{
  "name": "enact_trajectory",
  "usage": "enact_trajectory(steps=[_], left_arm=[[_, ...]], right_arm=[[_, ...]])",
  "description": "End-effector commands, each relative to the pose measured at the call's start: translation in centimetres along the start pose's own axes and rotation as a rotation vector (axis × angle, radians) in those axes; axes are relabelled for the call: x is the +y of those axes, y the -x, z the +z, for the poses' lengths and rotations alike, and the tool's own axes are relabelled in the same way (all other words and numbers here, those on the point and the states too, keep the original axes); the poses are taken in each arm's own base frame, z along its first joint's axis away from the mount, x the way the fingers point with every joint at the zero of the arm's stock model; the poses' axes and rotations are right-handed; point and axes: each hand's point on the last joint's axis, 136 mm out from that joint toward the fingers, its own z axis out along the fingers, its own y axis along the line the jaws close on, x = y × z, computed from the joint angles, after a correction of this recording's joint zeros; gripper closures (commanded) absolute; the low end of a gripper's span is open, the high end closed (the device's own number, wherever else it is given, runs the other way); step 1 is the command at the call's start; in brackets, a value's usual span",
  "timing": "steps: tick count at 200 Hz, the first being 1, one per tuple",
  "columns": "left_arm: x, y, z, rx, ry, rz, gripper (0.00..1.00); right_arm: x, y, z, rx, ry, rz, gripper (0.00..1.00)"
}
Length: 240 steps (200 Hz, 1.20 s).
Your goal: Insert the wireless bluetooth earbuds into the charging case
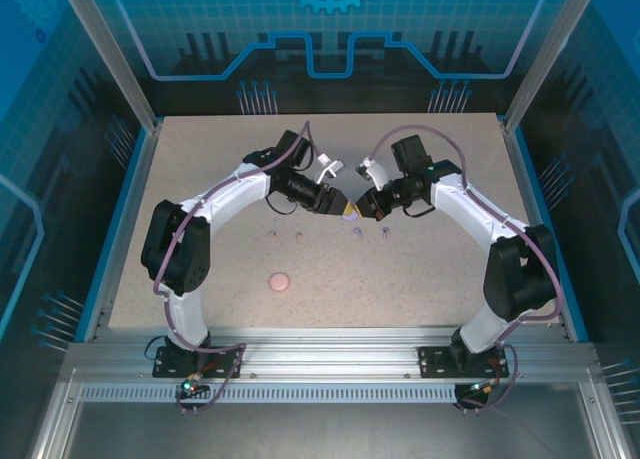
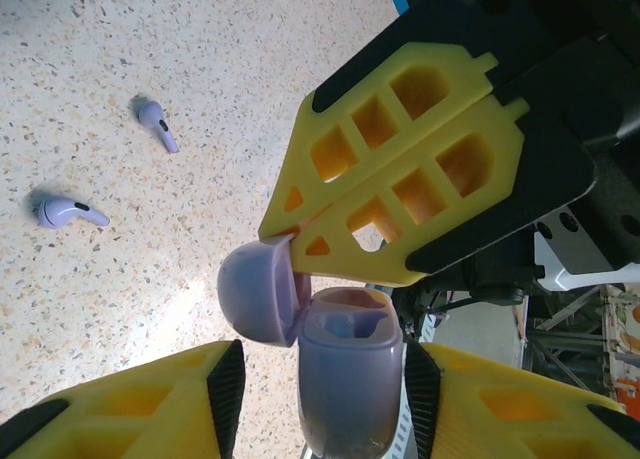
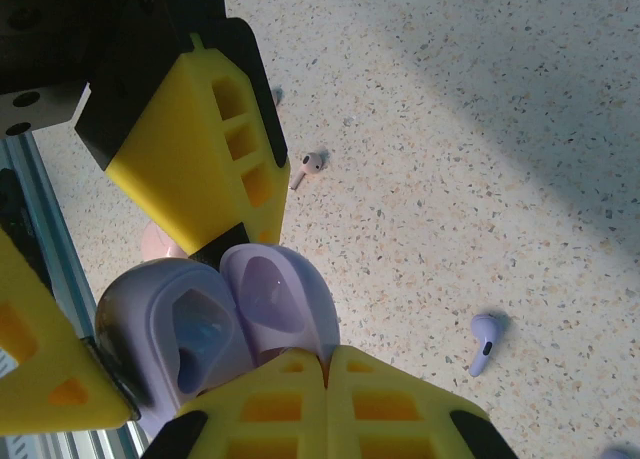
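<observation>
- Purple is the colour of the little case [image 2: 350,379] held up in the air, where the two arms meet over the middle of the table [image 1: 420,279].
- The case's lid [image 2: 258,297] is flipped open to one side, so the hollow inside shows.
- The left gripper [image 2: 322,364] has the case between its two yellow fingers. One pad is right against the case, and a small gap shows by the other. I cannot tell if it is squeezing.
- The right gripper [image 3: 328,364] is closed, its fingers pressed flat together. Its tips touch the rim of the lid.
- Two purple earbuds [image 2: 158,125] [image 2: 66,212] lie on the table below the grippers, a little apart from each other.
- Two pink earbuds [image 1: 272,235] [image 1: 298,235] lie in the same row, further to the left.
- A round pink case [image 1: 280,280] sits on the table nearer the arm bases, just in front of the pink earbuds.
</observation>
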Motion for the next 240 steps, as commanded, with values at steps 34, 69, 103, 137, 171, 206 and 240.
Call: enact_trajectory(steps=[34, 69, 103, 137, 171, 206, 240], left_arm=[[0.3, -0.5, 0.5, 0.015, -0.036, -0.042, 0.55], [0.0, -0.5, 0.9, 0.025, -0.043, -0.042, 0.58], [0.0, -0.7, 1.1, 0.033, -0.046, -0.044, 0.62], [0.1, -0.9, 1.1, 0.037, -0.047, -0.046, 0.73], [0.1, -1.0, 1.1, 0.038, -0.045, -0.051, 0.87], [0.6, -0.9, 0.9, 0.02, -0.011, -0.039, 1.0], [1.9, 0.4, -0.7, -0.105, 0.084, -0.01, 1.0]], right_arm=[[0.9, 0.6, -0.3, -0.011, 0.032, -0.019, 1.0], [0.9, 0.6, -0.3, -0.012, 0.032, -0.02, 1.0], [0.8, 0.6, -0.4, -0.014, 0.033, -0.018, 1.0], [0.6, 0.6, -0.3, -0.014, 0.029, -0.011, 1.0], [0.4, 1.0, -0.6, -0.03, 0.014, 0.004, 1.0], [-0.3, 2.2, -2.8, -0.094, -0.056, 0.068, 0.53], [-0.5, 3.6, -7.4, -0.196, -0.118, 0.187, 0.36]])
